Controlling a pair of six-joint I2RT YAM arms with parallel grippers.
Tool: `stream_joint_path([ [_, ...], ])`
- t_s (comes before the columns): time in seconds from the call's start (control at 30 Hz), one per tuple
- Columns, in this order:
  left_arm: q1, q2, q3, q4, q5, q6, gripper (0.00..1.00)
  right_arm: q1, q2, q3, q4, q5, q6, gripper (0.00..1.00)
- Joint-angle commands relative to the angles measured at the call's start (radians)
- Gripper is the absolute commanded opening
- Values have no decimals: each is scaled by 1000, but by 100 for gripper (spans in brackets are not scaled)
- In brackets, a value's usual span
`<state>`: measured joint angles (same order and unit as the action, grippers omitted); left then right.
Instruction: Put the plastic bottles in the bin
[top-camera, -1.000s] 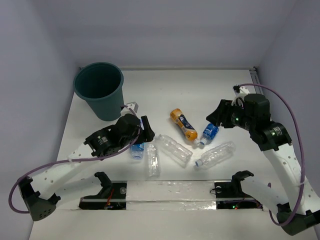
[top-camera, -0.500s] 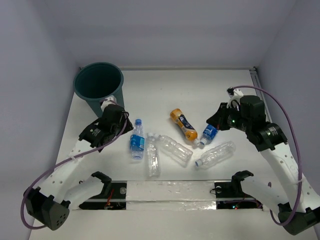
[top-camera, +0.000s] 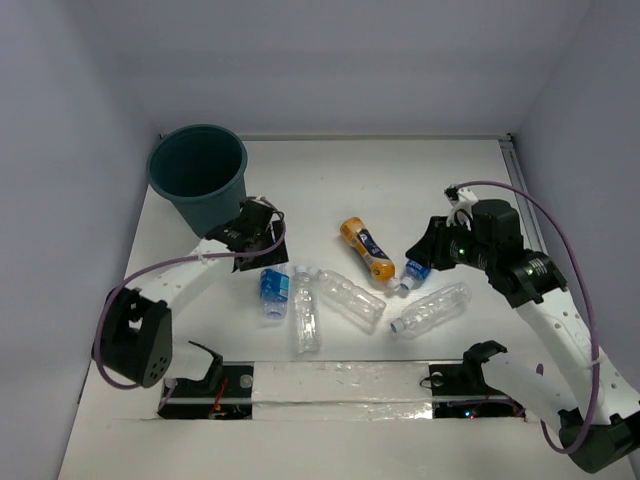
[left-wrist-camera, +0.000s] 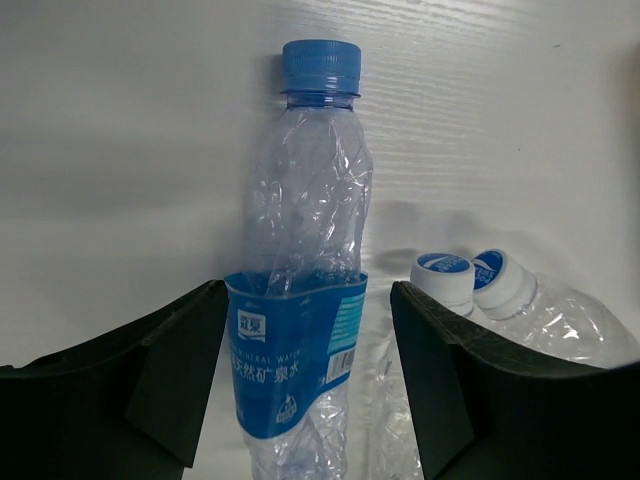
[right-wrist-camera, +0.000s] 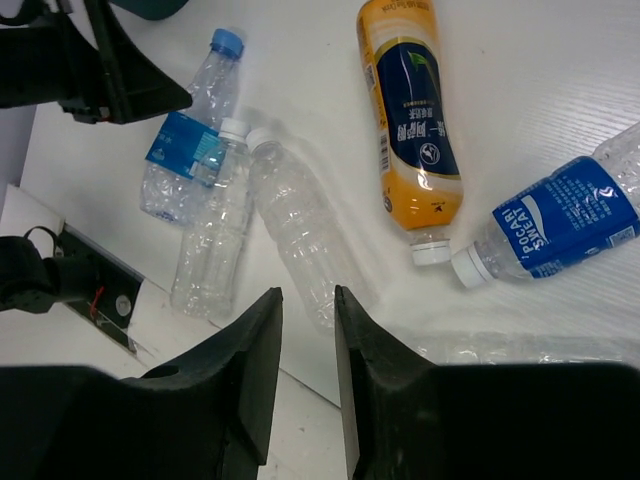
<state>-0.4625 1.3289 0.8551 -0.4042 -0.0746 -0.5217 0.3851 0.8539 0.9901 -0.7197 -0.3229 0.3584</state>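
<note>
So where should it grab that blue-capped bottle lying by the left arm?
Probably across the body of the blue-capped bottle, at its blue label, coming down from above with one finger on each long side. It lies flat on the table, and the open left gripper straddles that band. The crinkled part nearer the cap looks softer, and two white caps crowd one side.

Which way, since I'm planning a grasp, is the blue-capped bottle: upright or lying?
Lying: the blue-capped bottle rests lengthwise on the table.

I see a dark teal bin (top-camera: 212, 216), orange bottle (right-wrist-camera: 409, 125) with navy label, clear crinkled bottle (left-wrist-camera: 302, 250) with blue cap and label, white-capped clear bottles (right-wrist-camera: 300, 232), white table (top-camera: 400, 180).
</note>
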Motion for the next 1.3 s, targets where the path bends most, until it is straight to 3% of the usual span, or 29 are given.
stream_joint_path([
  [0.0, 7, 38, 6, 70, 33, 58, 63, 15, -22, -2, 51, -10, -12, 34],
  [0.2, 7, 119, -14, 114, 36, 88, 52, 15, -24, -16, 62, -7, 8, 36],
  [0.47, 7, 173, -30, 131, -7, 118, 5, 34, 33, -19, 106, 1, 25, 49],
  [0.53, 7, 159, -28, 122, -27, 126, 0, 34, 56, -18, 120, 5, 19, 52],
  [0.8, 7, -83, 56, -25, -31, 118, 0, 34, 302, 71, 187, 77, -50, 67],
  [0.97, 7, -226, 310, -175, -8, 114, 0, 43, 537, 253, 161, 125, -107, 84],
  [1.1, 7, -241, 551, -226, -23, 98, 0, 52, 719, 389, 109, 133, -154, 87],
  [1.27, 48, -159, 867, -240, -181, 100, 0, 52, 896, 499, 22, 97, -200, 88],
])
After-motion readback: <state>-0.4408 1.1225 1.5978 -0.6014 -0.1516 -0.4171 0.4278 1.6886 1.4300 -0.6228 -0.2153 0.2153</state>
